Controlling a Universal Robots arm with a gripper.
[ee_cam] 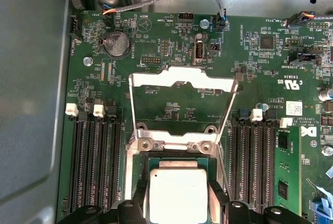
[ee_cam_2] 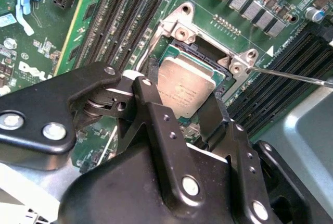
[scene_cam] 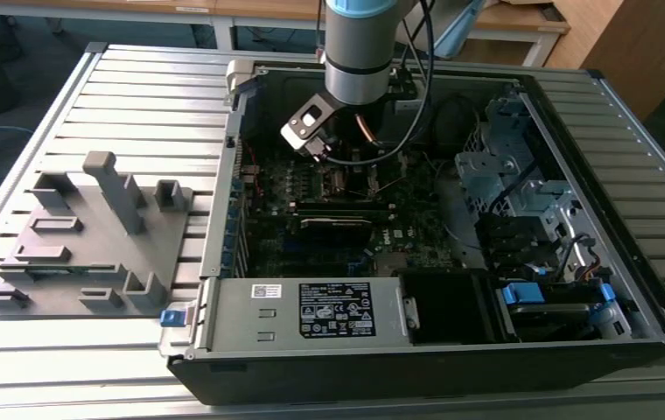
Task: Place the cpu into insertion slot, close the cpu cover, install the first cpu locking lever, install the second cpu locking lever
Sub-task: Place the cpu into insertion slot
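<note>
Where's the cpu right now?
In both wrist views the cpu sits at the insertion slot, between the two banks of memory slots, right at the gripper; the cpu cover is swung open off it.

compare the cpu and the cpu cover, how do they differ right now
The cpu is a solid square plate; the cpu cover is an open frame with green board showing through its window. The cpu is held in the gripper just above the insertion slot; the cpu cover is swung open, away from it. Both are silver-grey metal.
</note>
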